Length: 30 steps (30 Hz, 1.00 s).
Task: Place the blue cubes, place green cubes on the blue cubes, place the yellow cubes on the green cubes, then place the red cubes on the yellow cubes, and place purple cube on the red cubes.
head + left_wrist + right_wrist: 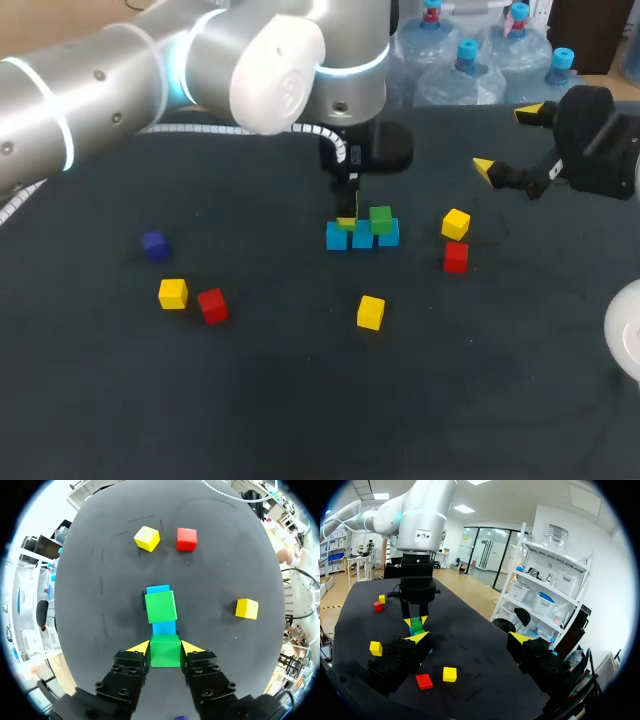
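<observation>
Three blue cubes [362,238] lie in a row at the table's middle. A green cube [380,219] sits across the middle and right-hand ones. My left gripper [347,222] points straight down over the left end of the row. In the left wrist view it [165,647] is shut on a second green cube [165,651], which hides the nearest blue cube. Ahead of it are the middle blue cube [163,627] and the stacked green cube [161,607]. My right gripper [507,140] hangs open and empty at the far right, well off the row.
Loose cubes lie around: yellow [455,223] and red [456,257] right of the row, yellow [371,312] in front, yellow [173,293], red [212,305] and purple [154,244] at the left. A white round object [625,335] sits at the right edge.
</observation>
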Motion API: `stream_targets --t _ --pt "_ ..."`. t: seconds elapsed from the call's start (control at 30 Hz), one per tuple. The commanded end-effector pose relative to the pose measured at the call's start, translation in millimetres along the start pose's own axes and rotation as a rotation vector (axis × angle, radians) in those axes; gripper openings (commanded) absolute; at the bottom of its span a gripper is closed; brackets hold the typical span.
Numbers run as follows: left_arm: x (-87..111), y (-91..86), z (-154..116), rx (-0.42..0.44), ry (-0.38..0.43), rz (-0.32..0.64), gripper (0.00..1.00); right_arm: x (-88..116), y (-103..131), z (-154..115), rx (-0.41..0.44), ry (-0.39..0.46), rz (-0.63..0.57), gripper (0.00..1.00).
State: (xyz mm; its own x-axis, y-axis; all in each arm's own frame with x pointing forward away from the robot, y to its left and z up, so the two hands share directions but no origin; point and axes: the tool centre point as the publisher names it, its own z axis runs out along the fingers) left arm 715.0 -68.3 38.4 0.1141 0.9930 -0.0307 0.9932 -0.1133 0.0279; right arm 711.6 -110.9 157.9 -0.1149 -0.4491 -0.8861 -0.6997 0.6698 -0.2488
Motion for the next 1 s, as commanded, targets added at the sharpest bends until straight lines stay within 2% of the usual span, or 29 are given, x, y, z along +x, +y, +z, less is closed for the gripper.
stream_targets --t 0.03,1.0 --pt "-2.0 5.0 1.8 0.009 0.008 -0.001 0.0 0.1 -0.7 -0.4 -0.004 -0.002 0.001 1.0" --pt "0.0 7.3 8.1 0.02 0.019 -0.008 0.0 0.1 -0.7 -0.4 -0.004 -0.002 0.001 1.0"
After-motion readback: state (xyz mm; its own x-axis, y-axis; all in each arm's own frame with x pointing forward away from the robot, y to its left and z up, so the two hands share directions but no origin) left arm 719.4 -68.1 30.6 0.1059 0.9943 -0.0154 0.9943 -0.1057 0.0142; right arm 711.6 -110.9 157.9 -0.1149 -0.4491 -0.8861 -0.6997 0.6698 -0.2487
